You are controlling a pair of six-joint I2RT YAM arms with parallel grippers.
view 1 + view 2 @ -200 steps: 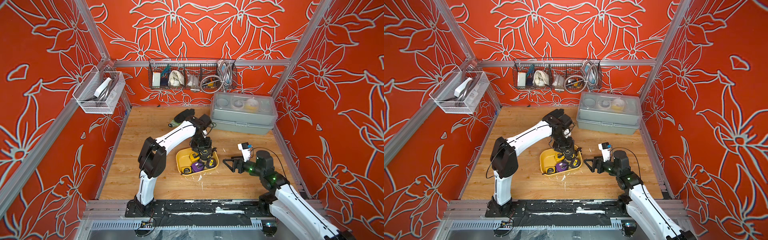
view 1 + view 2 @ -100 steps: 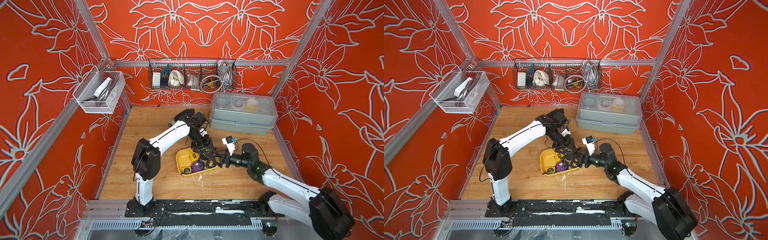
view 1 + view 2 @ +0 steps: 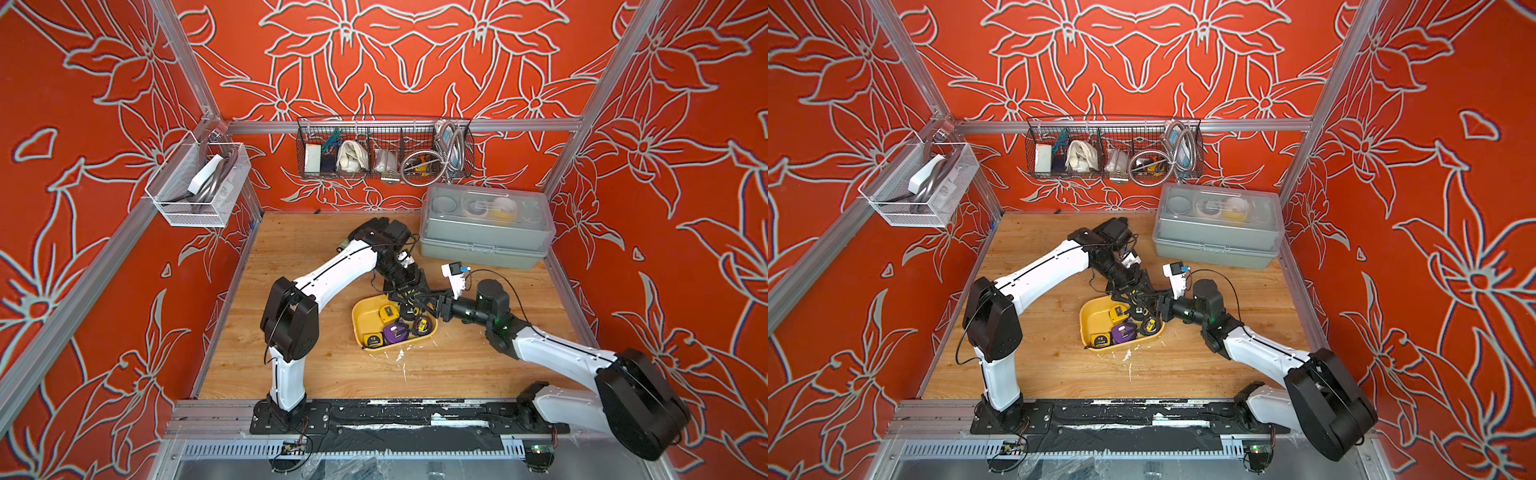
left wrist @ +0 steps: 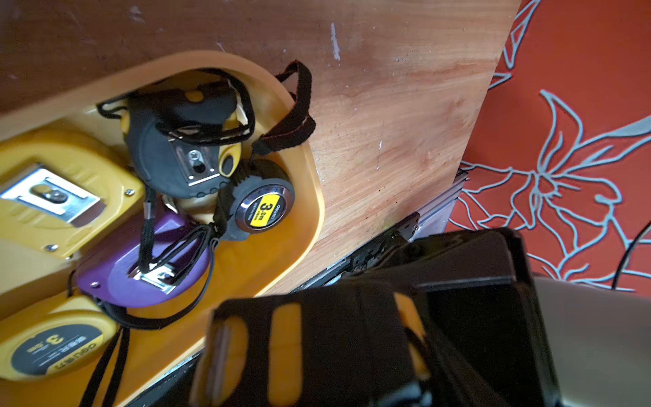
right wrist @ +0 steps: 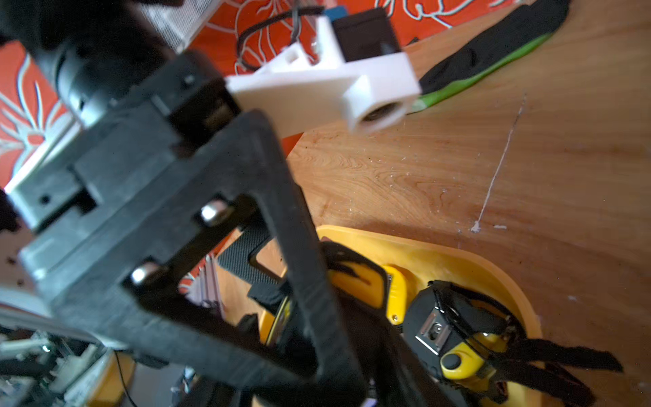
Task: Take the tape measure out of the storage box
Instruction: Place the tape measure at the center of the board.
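Along the bottom of both top views lies a black base rail [image 3: 374, 415] carrying two arms. The left arm [image 3: 332, 270] stands at lower centre-left and bends toward the middle, and the right arm [image 3: 552, 353] stretches in from the lower right. Above the rail is the wooden desk [image 3: 316, 365], and at the centre of the frame the yellow tub [image 3: 362, 322] sits on it. Five tape measures lie inside, seen best from the left wrist: a yellow one with a metal clip [image 4: 70, 169], a yellow one with a "3" label [image 4: 49, 345], a purple one [image 4: 116, 275], a black one with a clip [image 4: 169, 155] and a small round grey one [image 4: 262, 208], with black straps tangled among them. The two claws meet over the tub's upper right corner. The left claw [image 3: 409, 301] pinches a black and yellow tape measure [image 4: 310, 352], held just above that corner and blurred in the wrist views. The right claw [image 3: 430, 304] is just beside it, and I cannot tell whether its jaws are spread or pressed together. Further up, at the upper right of the desk, stands a grey case with a clear lid [image 3: 484, 237]. A black wire basket [image 3: 384, 153] hangs on the back wall, and a white mesh basket [image 3: 199, 183] on the left wall.
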